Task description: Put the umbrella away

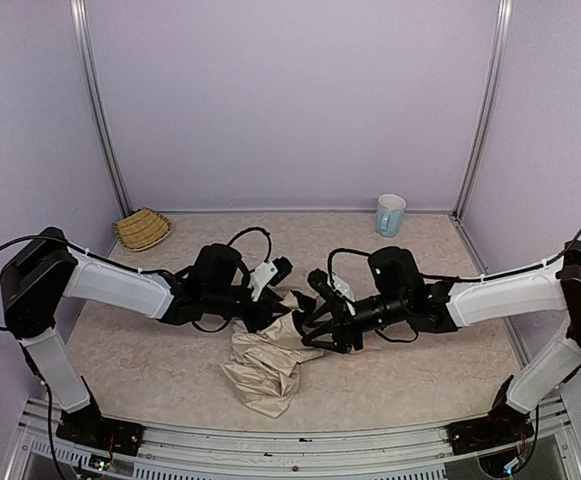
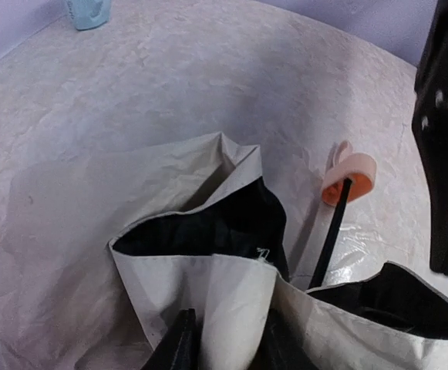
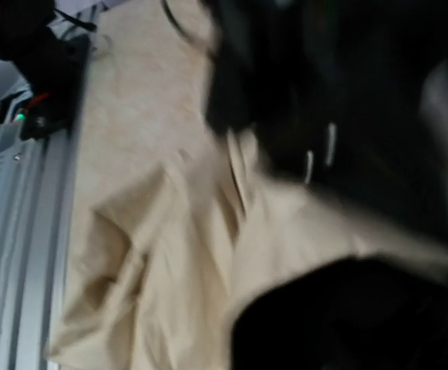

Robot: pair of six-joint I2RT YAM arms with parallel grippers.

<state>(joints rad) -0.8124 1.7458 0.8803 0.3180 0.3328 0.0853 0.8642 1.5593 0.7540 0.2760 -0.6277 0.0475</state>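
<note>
Umbrella [image 1: 265, 365] shaft [image 2: 330, 231] points ahead of the left tool [image 2: 227, 347], which we see pinching canopy [image 2: 92, 216]; right tool is about half open.

Umbrella [image 1: 265, 365] cloth matt & crinkled; basket [image 1: 142, 228] woven straw.

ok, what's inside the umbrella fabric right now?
The umbrella fabric gapes open onto a black lining. The thin black shaft comes out of it and runs to the handle, which lies on the table. Folds of fabric cover the shaft's inner end.
</note>
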